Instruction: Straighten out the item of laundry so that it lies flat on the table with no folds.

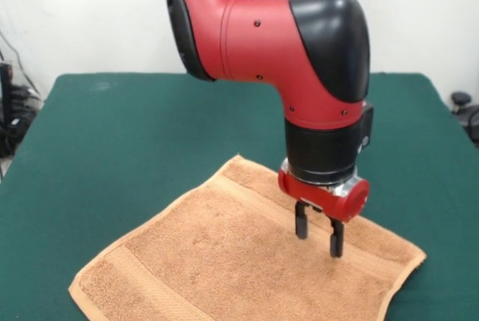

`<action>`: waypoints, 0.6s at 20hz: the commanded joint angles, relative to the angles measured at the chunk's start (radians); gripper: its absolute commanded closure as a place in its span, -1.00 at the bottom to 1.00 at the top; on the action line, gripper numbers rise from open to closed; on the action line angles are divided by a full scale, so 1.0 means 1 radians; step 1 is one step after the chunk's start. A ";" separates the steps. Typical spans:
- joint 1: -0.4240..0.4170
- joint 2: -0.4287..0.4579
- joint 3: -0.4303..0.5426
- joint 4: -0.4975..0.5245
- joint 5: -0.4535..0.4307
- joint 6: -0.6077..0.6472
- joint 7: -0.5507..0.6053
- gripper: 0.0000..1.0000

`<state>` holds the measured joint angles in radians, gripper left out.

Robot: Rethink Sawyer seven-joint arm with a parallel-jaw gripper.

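Under the gripper (319, 236) the towel (224, 261) lies spread on the table (112, 126), turned so that it reads as a diamond, one corner pointing away past the arm and another out to the picture's right of the fingers. Most of the cloth stretches from the gripper toward the lower left, where the near corner shows a border band and looks a little raised. The edge just below and right of the fingers seems doubled or curled, though I cannot say whether that is a true fold or only the thick hem. The bottom edge runs out of view.

The two fingers point down, fully open, with nothing held; their tips sit at or just above the cloth, close to the right-hand border. Whether they touch it cannot be told from this one view.

My judgement: the straightening is nearly done, and the step in hand is a last check or a small correction at the right edge. The next move calls for a light pinch of that edge alone and a short outward pull, kept low, so the flat part is not dragged into new wrinkles
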<state>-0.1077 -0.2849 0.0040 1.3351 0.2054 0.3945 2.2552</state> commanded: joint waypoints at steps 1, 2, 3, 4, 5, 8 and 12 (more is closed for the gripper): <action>0.008 0.000 0.067 0.077 -0.072 0.134 -0.035 -1.00; 0.001 -0.001 0.066 0.072 -0.074 0.144 -0.038 -1.00; -0.005 0.000 0.067 0.067 -0.077 0.149 -0.040 -1.00; -0.009 -0.002 0.068 0.066 -0.082 0.151 -0.043 -1.00; -0.017 0.005 0.067 0.054 -0.088 0.158 -0.047 -1.00; -0.015 -0.003 0.054 0.047 -0.101 0.170 -0.040 -1.00; -0.007 -0.048 0.037 0.075 -0.110 0.195 -0.016 -1.00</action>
<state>-0.1127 -0.2968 0.0038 1.3327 0.1361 0.4486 2.2552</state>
